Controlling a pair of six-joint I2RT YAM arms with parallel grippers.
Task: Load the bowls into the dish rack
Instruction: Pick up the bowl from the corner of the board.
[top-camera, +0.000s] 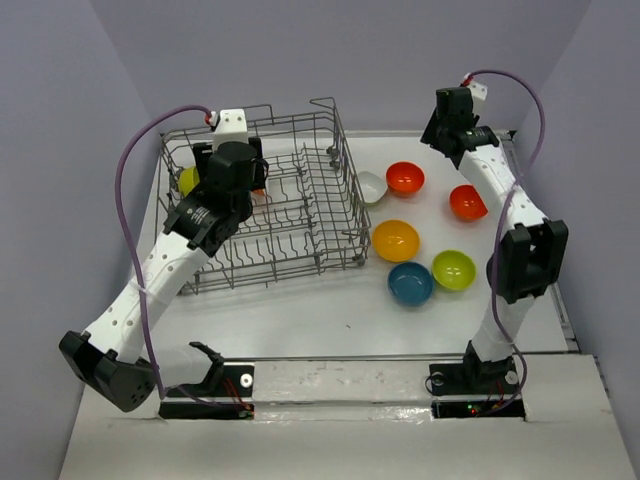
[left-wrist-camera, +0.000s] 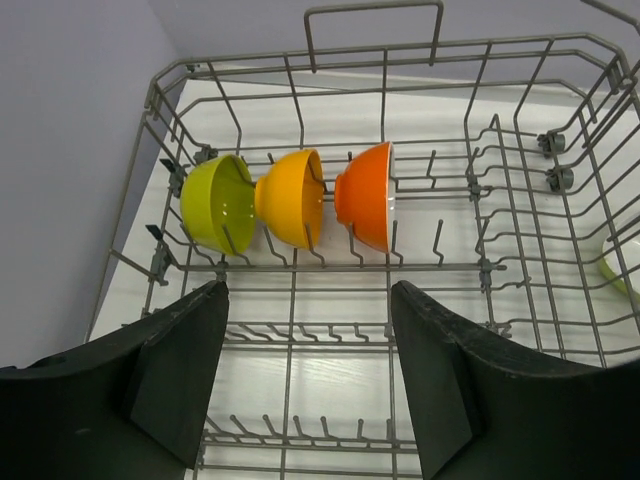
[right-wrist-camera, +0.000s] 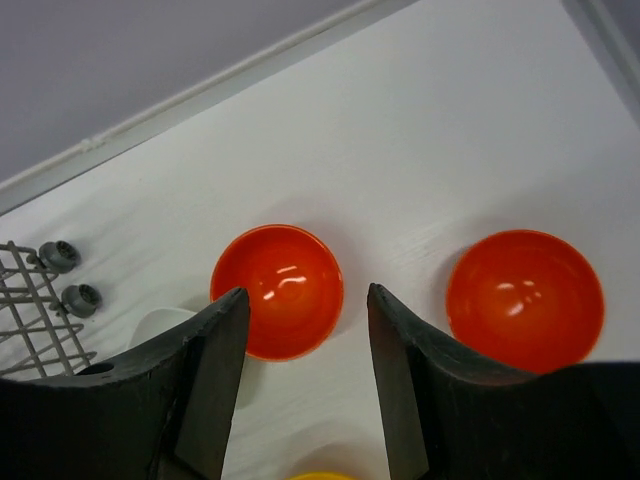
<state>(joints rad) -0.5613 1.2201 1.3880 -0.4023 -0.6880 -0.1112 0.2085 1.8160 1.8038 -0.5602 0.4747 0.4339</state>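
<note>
The grey wire dish rack (top-camera: 300, 215) stands at the left. In the left wrist view three bowls stand on edge in the rack (left-wrist-camera: 330, 266): lime green (left-wrist-camera: 215, 203), orange-yellow (left-wrist-camera: 292, 198), and one red-orange outside with a white rim (left-wrist-camera: 368, 195). My left gripper (left-wrist-camera: 308, 300) is open and empty above the rack floor (top-camera: 215, 200). On the table lie a white bowl (top-camera: 371, 187), two red-orange bowls (top-camera: 405, 178) (top-camera: 468, 202), an orange-yellow one (top-camera: 395, 240), a teal one (top-camera: 410, 283) and a lime green one (top-camera: 454, 270). My right gripper (right-wrist-camera: 307, 300) is open, high above the left red-orange bowl (right-wrist-camera: 277, 290).
Grey walls close in the table at the back and sides. The rack's tall right wall (top-camera: 350, 200) stands beside the white bowl. A second red-orange bowl (right-wrist-camera: 525, 300) lies right of my right fingers. The rack's corner rollers (right-wrist-camera: 70, 275) show at the left.
</note>
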